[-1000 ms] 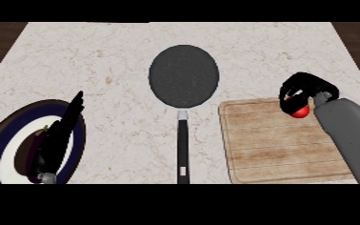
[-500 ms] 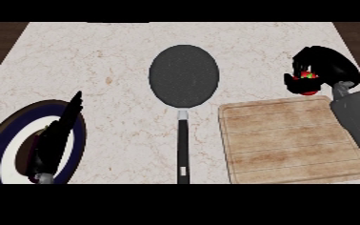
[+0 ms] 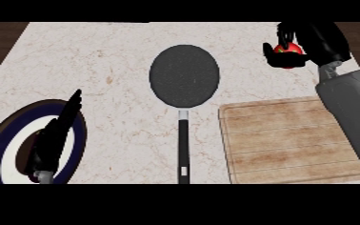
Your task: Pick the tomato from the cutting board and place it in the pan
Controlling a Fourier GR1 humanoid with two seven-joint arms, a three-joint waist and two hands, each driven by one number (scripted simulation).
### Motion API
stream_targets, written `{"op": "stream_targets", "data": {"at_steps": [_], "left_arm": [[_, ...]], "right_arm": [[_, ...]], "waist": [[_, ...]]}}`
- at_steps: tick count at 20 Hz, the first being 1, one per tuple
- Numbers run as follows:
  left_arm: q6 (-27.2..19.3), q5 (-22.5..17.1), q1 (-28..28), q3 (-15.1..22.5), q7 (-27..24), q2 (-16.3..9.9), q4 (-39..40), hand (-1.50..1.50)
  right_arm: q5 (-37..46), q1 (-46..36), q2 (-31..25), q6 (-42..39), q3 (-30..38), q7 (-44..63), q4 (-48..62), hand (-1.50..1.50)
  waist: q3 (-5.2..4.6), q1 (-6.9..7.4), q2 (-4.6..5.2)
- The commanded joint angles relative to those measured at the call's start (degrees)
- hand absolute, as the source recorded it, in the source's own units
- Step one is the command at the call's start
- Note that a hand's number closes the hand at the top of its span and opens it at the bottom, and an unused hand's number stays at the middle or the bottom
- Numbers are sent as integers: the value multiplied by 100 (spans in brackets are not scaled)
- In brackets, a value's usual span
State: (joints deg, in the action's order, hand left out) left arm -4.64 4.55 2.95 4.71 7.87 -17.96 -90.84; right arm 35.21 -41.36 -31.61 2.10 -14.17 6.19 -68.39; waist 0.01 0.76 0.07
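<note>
A red tomato (image 3: 288, 49) is held in my right hand (image 3: 315, 42), whose fingers curl round it, up at the far right above the counter, beyond the cutting board's far edge. The wooden cutting board (image 3: 281, 140) lies at the near right with nothing on it. The dark round pan (image 3: 185, 74) sits in the middle, its black handle (image 3: 183, 145) pointing toward me. The tomato is to the right of the pan, apart from it. My left hand (image 3: 57, 134) rests open at the lower left, fingers straight.
A white plate with a dark blue rim (image 3: 15, 124) lies at the lower left, partly under my left hand. The marble counter (image 3: 84, 62) spreads around the pan and runs up to the top of the view.
My right hand has lifted the tomato off the cutting board and carried it away from me and slightly left. The left hand has not moved.
</note>
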Motion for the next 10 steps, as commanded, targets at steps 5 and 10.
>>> {"op": "stream_targets", "data": {"at_steps": [5,10], "left_arm": [[52,106,-80,-36,10,84,24,0],[150,113,156,-63,-86,2,-155,0]], "right_arm": [[-20,-1112,1323,-45,71,94,840,150],[47,-1794,2237,150,123,363,1966,150]], "waist": [[-3,42,14],[-3,140,27]]}}
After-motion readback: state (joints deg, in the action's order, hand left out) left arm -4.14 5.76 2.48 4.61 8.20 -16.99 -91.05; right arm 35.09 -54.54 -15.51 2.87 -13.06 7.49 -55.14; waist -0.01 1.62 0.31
